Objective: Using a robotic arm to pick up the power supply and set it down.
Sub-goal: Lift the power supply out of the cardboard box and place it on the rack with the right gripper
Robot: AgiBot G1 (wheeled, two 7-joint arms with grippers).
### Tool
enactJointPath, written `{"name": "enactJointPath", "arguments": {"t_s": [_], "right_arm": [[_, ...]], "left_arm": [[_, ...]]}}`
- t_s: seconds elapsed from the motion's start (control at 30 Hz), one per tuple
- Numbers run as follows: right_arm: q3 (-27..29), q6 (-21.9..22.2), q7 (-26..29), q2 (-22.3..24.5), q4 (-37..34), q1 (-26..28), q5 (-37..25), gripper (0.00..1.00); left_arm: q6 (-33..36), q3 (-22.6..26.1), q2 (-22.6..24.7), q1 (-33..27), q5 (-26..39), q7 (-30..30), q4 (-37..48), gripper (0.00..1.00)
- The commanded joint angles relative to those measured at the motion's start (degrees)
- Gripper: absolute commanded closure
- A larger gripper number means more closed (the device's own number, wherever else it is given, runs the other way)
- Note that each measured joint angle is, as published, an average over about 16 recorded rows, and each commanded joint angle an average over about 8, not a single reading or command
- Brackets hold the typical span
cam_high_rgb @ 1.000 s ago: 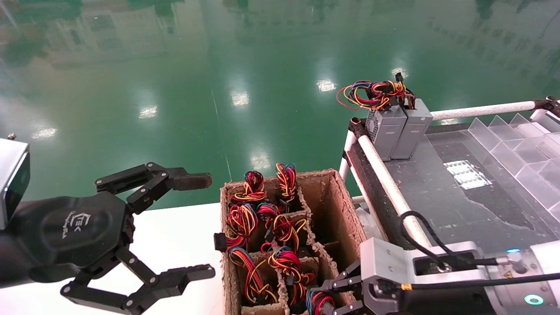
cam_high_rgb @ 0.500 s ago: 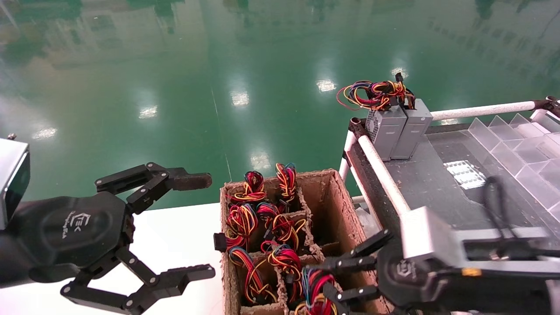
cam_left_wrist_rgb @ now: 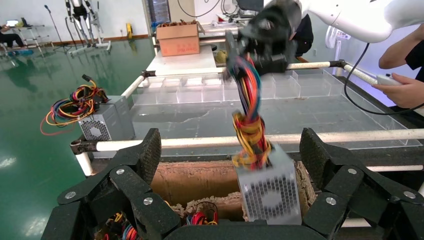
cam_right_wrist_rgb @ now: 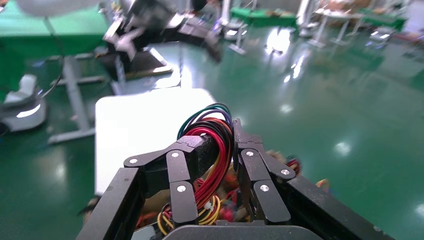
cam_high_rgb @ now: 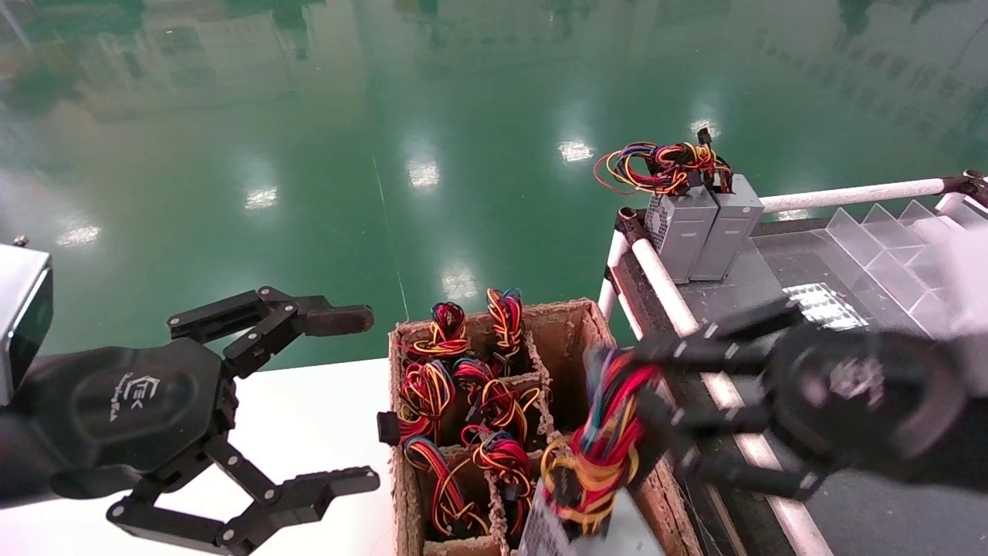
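Now my right gripper (cam_high_rgb: pixel 656 409) is pinched tight on the wire loop (cam_high_rgb: pixel 606 432) of the power supply (cam_left_wrist_rgb: pixel 267 187). The grey box hangs under the loop, just above the cardboard box (cam_high_rgb: pixel 571 324) and near its right side. So the pick-up looks done to me. I think what is left is to carry it over and set it down, maybe on the dark table (cam_high_rgb: pixel 772 324), where two more grey boxes (cam_high_rgb: pixel 698 228) stand. My left gripper (cam_high_rgb: pixel 351 398) waits spread wide over the white table (cam_high_rgb: pixel 309 425). The left wrist view shows the whole grey box with its round vent. The head view shows only a corner of it. The right wrist view shows my fingers (cam_right_wrist_rgb: pixel 182 172) squeezing the wires.
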Motion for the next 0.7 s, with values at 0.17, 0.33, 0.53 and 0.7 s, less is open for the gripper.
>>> {"name": "enactJointPath", "arguments": {"t_s": [0.17, 0.33, 0.53, 0.7], "right_arm": [[3.46, 2.81, 0.08, 2.31, -1.58, -0.07, 3.32, 1.00], [5.32, 5.51, -0.32, 3.87, -4.99, 0.71, 3.53, 1.00], [5.96, 9.65, -1.53, 5.00, -11.06, 3.26, 0.43, 1.00], [5.41, 12.32, -3.49, 4.70, -18.14, 6.21, -3.15, 1.00]], "left_arm": [[0.00, 0.00, 0.00, 0.00, 0.00, 0.00, 0.00, 0.00], [0.00, 0.00, 0.00, 0.00, 0.00, 0.00, 0.00, 0.00], [0.00, 0.00, 0.00, 0.00, 0.00, 0.00, 0.00, 0.00], [0.00, 0.01, 0.00, 0.00, 0.00, 0.00, 0.00, 0.00]]}}
